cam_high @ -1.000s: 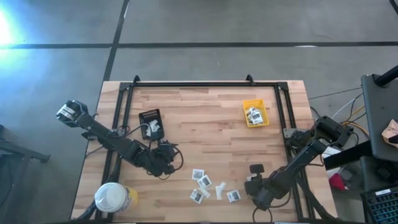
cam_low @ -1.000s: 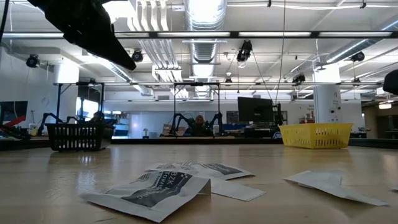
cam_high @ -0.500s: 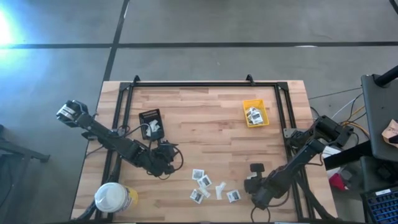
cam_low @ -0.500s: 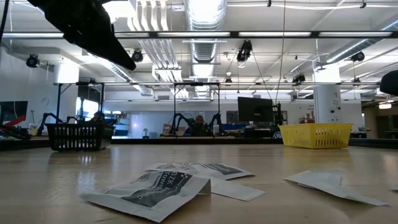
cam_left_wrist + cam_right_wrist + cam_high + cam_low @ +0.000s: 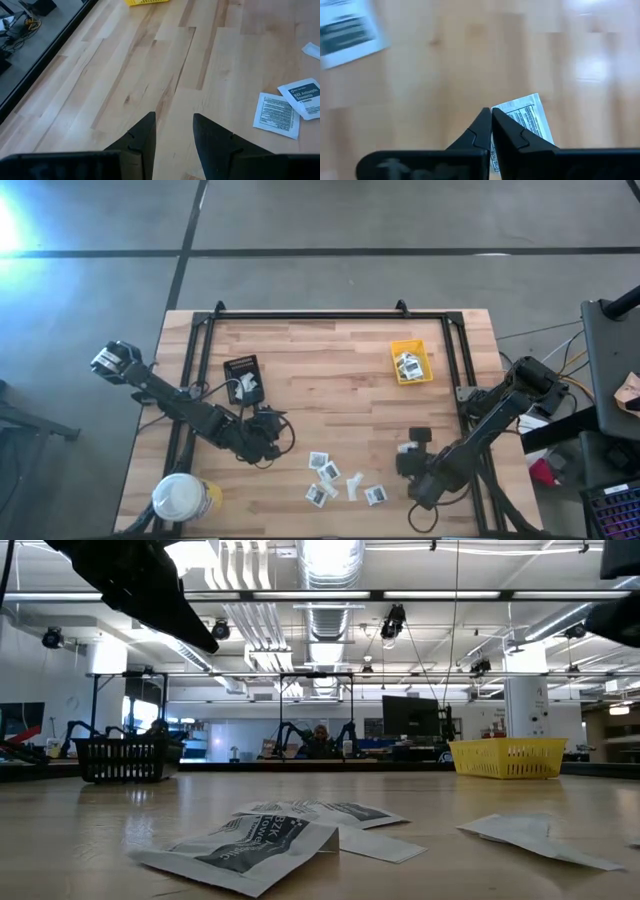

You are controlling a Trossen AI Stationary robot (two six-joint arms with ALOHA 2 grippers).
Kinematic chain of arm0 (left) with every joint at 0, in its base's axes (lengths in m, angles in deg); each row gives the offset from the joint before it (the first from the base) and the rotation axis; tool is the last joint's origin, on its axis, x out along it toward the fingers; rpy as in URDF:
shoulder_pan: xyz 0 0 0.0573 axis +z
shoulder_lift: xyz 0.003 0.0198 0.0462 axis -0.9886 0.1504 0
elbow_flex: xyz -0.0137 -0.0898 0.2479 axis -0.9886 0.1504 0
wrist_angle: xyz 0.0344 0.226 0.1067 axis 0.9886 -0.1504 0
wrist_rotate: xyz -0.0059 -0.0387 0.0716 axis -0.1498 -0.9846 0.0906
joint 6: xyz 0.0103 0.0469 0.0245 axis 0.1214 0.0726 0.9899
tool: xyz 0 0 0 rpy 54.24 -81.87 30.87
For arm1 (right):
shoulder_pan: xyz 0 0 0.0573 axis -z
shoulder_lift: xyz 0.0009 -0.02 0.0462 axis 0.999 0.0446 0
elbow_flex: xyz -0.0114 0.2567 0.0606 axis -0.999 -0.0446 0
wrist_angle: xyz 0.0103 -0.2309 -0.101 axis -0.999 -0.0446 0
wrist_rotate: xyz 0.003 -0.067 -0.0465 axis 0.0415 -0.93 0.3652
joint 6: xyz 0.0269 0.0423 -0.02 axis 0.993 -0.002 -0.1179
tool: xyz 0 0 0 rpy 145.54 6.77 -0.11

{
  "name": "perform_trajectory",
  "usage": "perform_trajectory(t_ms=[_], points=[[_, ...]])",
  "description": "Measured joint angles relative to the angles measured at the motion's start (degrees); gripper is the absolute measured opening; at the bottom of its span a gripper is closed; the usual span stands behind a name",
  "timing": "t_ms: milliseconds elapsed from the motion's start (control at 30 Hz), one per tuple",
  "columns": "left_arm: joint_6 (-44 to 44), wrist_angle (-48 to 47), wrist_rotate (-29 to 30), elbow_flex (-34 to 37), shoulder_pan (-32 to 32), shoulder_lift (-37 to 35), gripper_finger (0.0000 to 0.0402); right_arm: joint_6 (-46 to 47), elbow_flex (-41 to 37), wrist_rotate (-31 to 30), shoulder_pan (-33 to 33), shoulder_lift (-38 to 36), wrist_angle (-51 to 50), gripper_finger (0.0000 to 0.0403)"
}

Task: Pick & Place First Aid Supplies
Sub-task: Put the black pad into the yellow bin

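From above, the right claw (image 5: 408, 457) is hanging beside the loose packets (image 5: 330, 478) on the desk (image 5: 330, 380); its wrist view shows it pinching one packet (image 5: 527, 120) — seemingly bound for the yellow bin (image 5: 410, 363) — while the left claw (image 5: 174, 132) is waiting, parted and empty.

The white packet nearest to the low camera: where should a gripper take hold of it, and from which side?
Probably by its right-hand edge in the low view. The packet lies almost flat, but that edge curls up off the table, so one finger could slide beneath, coming low from that side. The open left gripper is free; the right gripper is shut on another packet.
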Motion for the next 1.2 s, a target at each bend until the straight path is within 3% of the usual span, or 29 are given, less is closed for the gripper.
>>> perform_trajectory(t_ms=[300,667,1200], points=[[-0.17,0.01,0.00,0.02,0.00,0.00,0.0124,6.49,-0.35,-13.64,3.71,-6.09,-11.42,0.0008],[-0.29,0.03,-0.02,0.02,0.00,0.00,0.0124,0.25,-3.51,-23.85,17.01,-12.79,-12.39,0.0008],[-0.75,0.05,-0.37,0.02,0.00,0.00,0.0124,-2.92,-10.58,-23.58,39.02,-21.67,-11.72,0.0008]])
